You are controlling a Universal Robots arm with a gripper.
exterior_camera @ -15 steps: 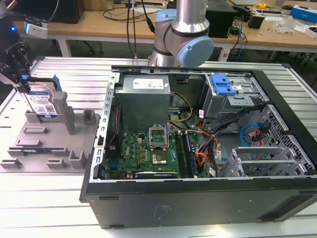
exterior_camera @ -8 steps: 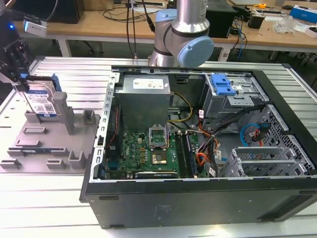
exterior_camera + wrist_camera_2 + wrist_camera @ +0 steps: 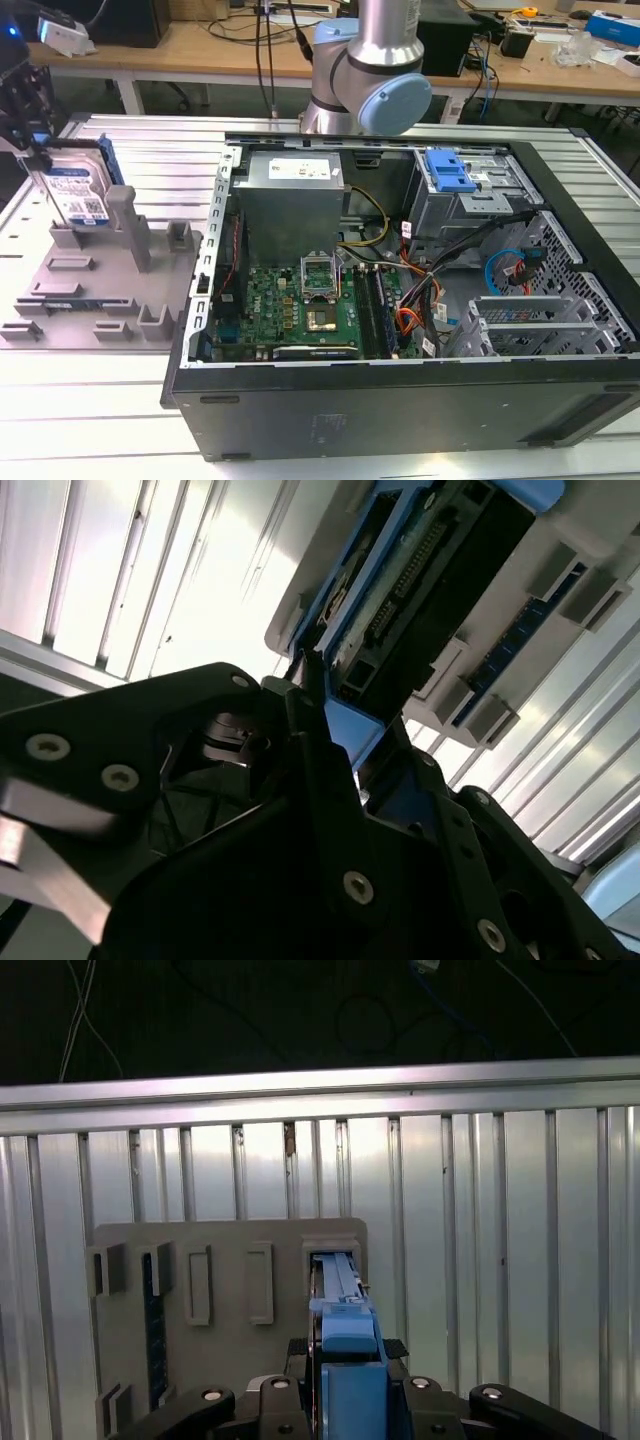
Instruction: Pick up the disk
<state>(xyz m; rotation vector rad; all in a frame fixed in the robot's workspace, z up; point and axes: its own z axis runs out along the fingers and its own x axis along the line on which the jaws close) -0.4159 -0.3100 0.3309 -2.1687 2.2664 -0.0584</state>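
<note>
My jaws are closed on the disk (image 3: 78, 188) – fingers clamped against its blue rails, as both wrist views show. My gripper (image 3: 345, 1380) sits over the disk's upper edge. The disk stands upright on edge in a slot of the grey tray (image 3: 95, 300), at the exterior view's left, beside the open computer case (image 3: 400, 300).

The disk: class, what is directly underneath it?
The disk stands on edge in a slot of the grey fixture tray, with the gripper at its top edge. The slot's floor beneath it is hidden by the tray's walls.
</note>
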